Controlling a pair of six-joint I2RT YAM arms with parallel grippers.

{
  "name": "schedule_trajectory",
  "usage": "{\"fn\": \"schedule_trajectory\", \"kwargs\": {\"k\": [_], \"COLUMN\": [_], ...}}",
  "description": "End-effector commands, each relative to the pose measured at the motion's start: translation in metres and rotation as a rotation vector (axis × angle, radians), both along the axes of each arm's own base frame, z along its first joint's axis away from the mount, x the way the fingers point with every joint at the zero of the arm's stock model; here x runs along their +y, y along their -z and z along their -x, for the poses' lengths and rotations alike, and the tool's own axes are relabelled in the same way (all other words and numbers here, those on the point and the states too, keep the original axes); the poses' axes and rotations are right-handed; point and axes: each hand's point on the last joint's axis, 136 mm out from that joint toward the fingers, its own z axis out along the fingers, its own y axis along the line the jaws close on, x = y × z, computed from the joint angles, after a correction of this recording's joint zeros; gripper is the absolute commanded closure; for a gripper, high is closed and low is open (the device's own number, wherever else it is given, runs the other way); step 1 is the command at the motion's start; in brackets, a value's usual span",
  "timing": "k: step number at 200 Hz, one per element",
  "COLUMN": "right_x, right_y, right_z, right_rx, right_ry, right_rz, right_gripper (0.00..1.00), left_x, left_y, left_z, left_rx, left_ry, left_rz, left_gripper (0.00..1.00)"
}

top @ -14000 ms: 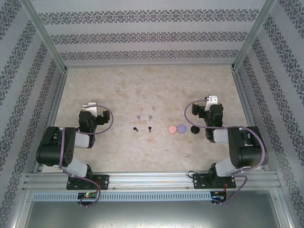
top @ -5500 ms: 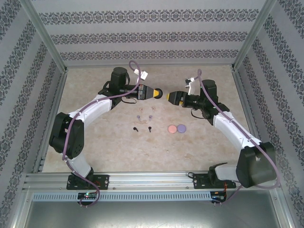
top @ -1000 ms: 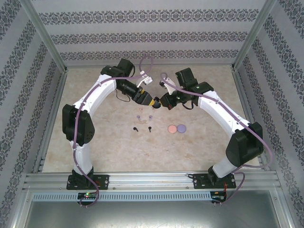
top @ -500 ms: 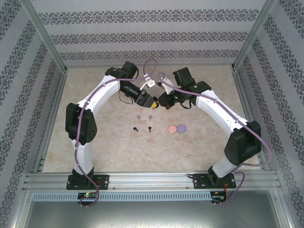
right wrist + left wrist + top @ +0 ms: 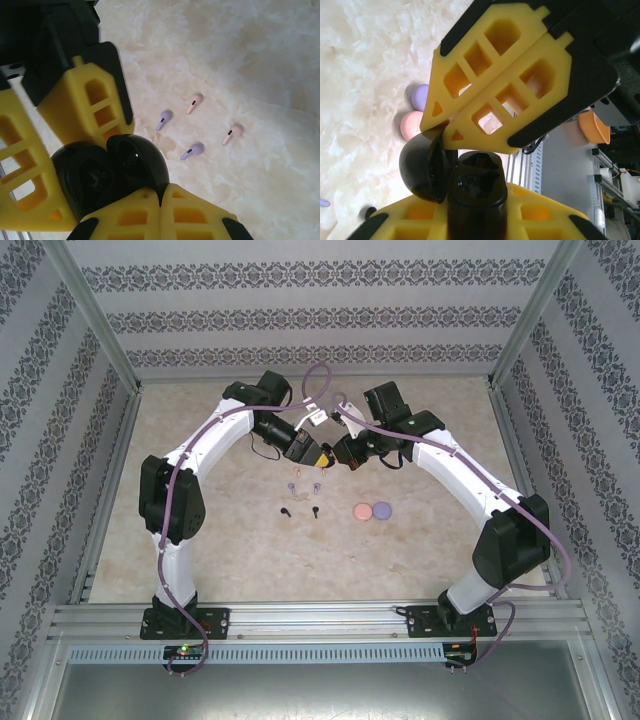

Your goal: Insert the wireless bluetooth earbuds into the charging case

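By my reading you are at the opening step. The black charging case is up off the table, held between your two grippers, and no earbud is in it yet. Your left gripper is spread just to the width of the case body and clamps it from both sides. Your right gripper is closed tip to tip at the rim of the lid and appears to nip that rim. The lid stands away from the body in a V, so the case looks partly open, though I cannot tell how far.

All the earbuds lie on the marble tabletop, none in either grip. Beyond your right gripper's tips, well apart from them, are the two purple earbuds and the two pink earbuds, lying flat and apart from one another. In the top view the two black earbuds lie further toward the arm bases from where the grippers meet. A pink disc and a purple disc sit side by side on your right gripper's side of them.

Next, I judge, you need to swing the lid fully back with the left grip holding the body steady. Then free the right gripper to go down for a black earbud, since that pair matches this case. The pick calls for a fine pinch on a very small stemmed piece lying flat, and you must line the stem up with its well.
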Motion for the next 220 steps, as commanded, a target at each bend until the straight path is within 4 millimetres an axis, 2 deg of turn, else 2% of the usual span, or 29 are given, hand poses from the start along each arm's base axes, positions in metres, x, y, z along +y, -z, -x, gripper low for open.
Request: {"fn": "schedule_trajectory", "kwargs": {"k": [1, 6, 15, 37, 65, 77, 103, 134, 159, 173, 220], "right_x": [0.005, 0.005, 0.003, -0.006, -0.022, -0.030, -0.040, -0.041, -0.024, -0.007, 0.045], "right_y": [-0.009, -0.011, -0.014, -0.030, -0.050, -0.053, -0.045, -0.016, 0.014, 0.031, 0.088], "right_z": [-0.006, -0.007, -0.009, -0.008, 0.004, 0.011, 0.022, 0.030, 0.040, 0.045, 0.053], "right_rx": [-0.036, -0.041, -0.055, -0.090, -0.101, -0.094, -0.040, 0.054, 0.072, 0.109, 0.228], "right_ry": [0.002, 0.010, 0.027, 0.073, 0.136, 0.169, 0.271, 0.403, 0.404, 0.377, 0.335], "right_rz": [-0.007, -0.006, -0.007, -0.023, -0.065, -0.077, -0.086, -0.067, 0.051, 0.091, 0.168], "right_gripper": [1.00, 0.99, 0.88, 0.60, 0.38, 0.33, 0.31, 0.28, 0.25, 0.25, 0.33], "left_x": [-0.003, -0.003, -0.003, 0.000, 0.018, 0.027, 0.046, 0.067, 0.084, 0.094, 0.132], "left_y": [0.000, 0.000, 0.000, 0.001, -0.006, -0.012, -0.023, -0.037, -0.050, -0.059, -0.088], "left_z": [0.008, 0.008, 0.008, 0.002, -0.017, -0.025, -0.037, -0.048, -0.052, -0.055, -0.063], "left_rx": [0.026, 0.026, 0.025, 0.002, -0.048, -0.077, -0.161, -0.286, -0.404, -0.466, -0.655], "left_ry": [0.031, 0.031, 0.030, 0.002, -0.097, -0.143, -0.249, -0.398, -0.520, -0.597, -0.846], "left_rz": [0.023, 0.024, 0.022, 0.022, 0.048, 0.054, 0.054, 0.046, 0.023, 0.014, -0.014], "left_gripper": [0.90, 0.94, 1.00, 1.00, 1.00, 1.00, 1.00, 1.00, 1.00, 1.00, 1.00]}}
